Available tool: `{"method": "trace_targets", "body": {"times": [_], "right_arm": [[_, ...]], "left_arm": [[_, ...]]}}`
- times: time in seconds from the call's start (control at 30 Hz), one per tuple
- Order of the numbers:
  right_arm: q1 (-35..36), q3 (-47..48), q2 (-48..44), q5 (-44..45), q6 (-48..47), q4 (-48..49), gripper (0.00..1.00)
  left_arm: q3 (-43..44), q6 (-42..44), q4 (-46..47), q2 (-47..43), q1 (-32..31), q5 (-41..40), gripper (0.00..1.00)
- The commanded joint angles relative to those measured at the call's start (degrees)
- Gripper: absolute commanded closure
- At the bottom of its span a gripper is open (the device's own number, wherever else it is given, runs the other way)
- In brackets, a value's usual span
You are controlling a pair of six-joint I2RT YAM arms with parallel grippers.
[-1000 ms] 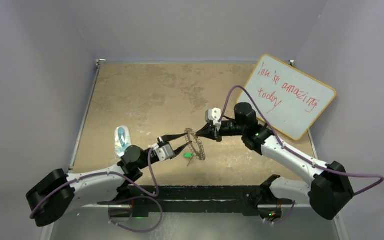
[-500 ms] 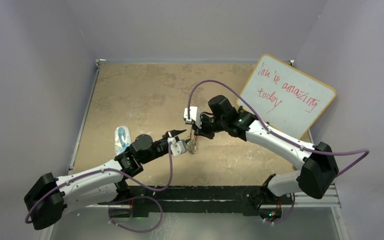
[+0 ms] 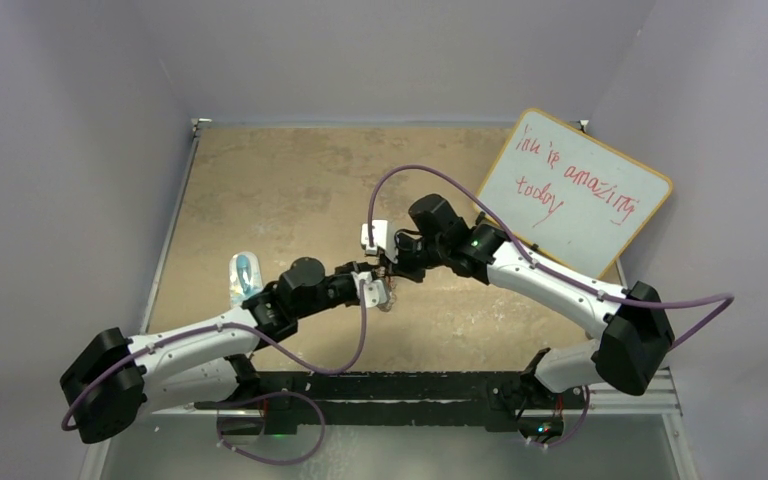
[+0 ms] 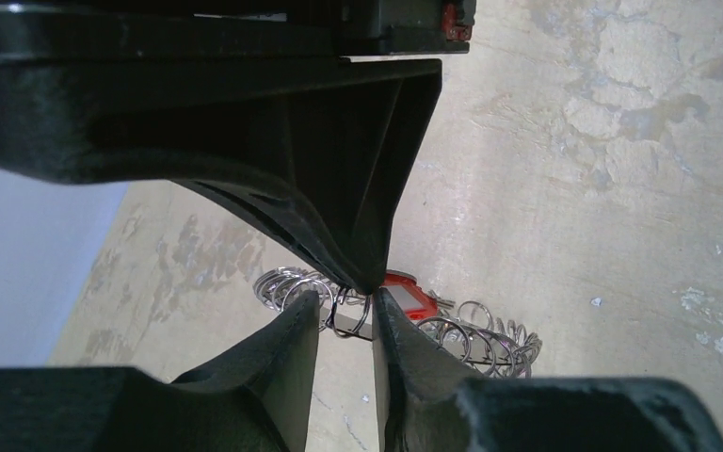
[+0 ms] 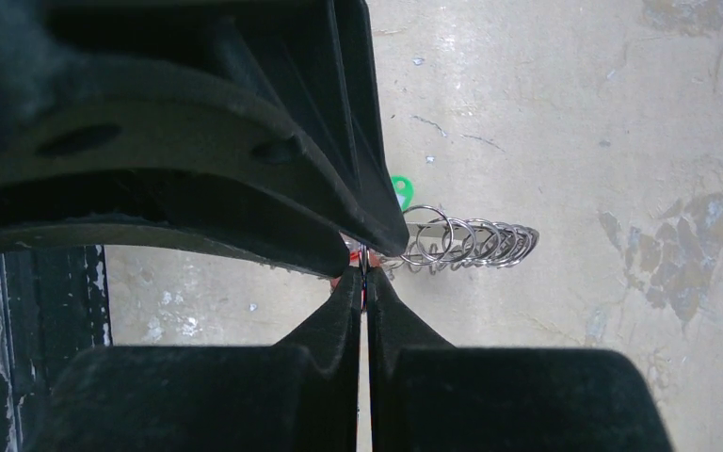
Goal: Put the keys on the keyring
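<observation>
Right gripper [image 5: 364, 279] pinched keyring [image 5: 471, 243] rim, jaws almost closed. Left gripper [image 4: 346, 306] narrow around keyring fringe beside red key [image 4: 407, 294]; firm hold unclear. Green key [image 5: 397, 188] just behind keyring. Step called for steady keyring, slow threading, no twisting.

1. The left arm [image 3: 200, 340] is stretched toward the table's centre; the left gripper [image 4: 346, 299] is drawn nearly closed, with a slim gap kept.
2. The right arm [image 3: 550, 285] is bent inward; the right gripper [image 5: 364, 281] is pressed fully together.
3. Both grippers are held tip to tip.
</observation>
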Motion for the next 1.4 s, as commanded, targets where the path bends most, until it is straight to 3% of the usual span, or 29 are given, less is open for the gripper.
{"method": "trace_targets", "body": {"times": [0.0,0.2,0.37,0.67,0.77,0.87,1.03,1.1,1.3,1.37], "right_arm": [[0.54,2.36,-0.81,-0.35,-1.02,-0.47,1.0],[0.59,2.36,-1.17,-0.11,-1.84,-0.46,1.0],[0.71,2.64,-1.09,0.1,-2.25,-0.25,1.0],[0.68,2.52,-1.35,0.35,-2.87,0.84,1.0],[0.7,2.86,-1.26,-0.16,-2.96,0.85,1.0],[0.72,3.14,-1.17,-0.54,-2.96,0.68,1.0],[0.67,3.33,-1.35,-0.53,-3.04,0.5,1.0],[0.72,3.33,-1.48,-0.62,-3.17,0.75,1.0],[0.72,2.49,-1.57,0.01,-2.83,2.42,1.0],[0.63,1.37,-2.0,-0.5,-0.84,3.48,0.89]], "left_arm": [[3.86,2.78,-2.21,1.53,-0.2,1.07,0.77],[6.57,5.47,-7.45,3.06,-0.2,0.9,0.85],[8.8,7.96,-11.59,4.09,-0.2,0.59,1.0],[12.16,10.02,-18.05,4.83,-0.2,-0.54,1.0],[12.8,10.85,-20.05,4.59,-0.21,-1.92,0.91],[12.78,11.68,-20.59,4.52,-0.21,-2.04,0.89],[13.48,12.59,-22.36,5.67,-0.2,-1.87,0.92],[14.09,12.68,-23.09,6.19,-0.27,-1.98,1.0],[14.92,12.2,-24.43,6.38,-0.2,-2.98,1.0],[14.06,10.88,-23.1,5.66,-0.2,-2.47,1.0]]}}
